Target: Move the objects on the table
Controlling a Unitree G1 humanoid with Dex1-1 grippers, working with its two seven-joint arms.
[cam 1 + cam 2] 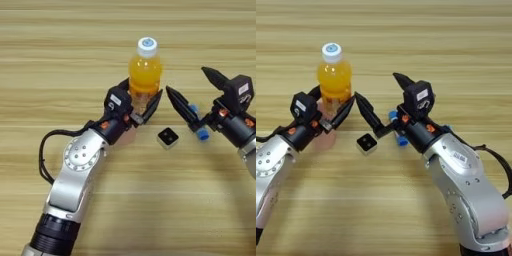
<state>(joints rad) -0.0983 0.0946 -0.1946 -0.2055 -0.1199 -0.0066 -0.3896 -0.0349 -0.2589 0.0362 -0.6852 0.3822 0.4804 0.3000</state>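
Note:
The clear bottle of orange drink [145, 75] with a white cap stands upright on the wooden table [60, 60], left of centre. My left gripper [142, 94] is open around its lower part, one black finger on each side; whether they touch it I cannot tell. The small white cube [168, 138] with a black top face lies on the table just right of that gripper, apart from both. My right gripper [377, 86] is open wide to the right of the bottle, its lower finger [368, 112] pointing toward the bottle above the cube, with nothing between the fingers.
A blue stick [401, 140] lies on the table under the base of my right gripper's lower finger. A pink cup [323, 140] shows partly beneath my left wrist. Both forearms reach in from the lower corners.

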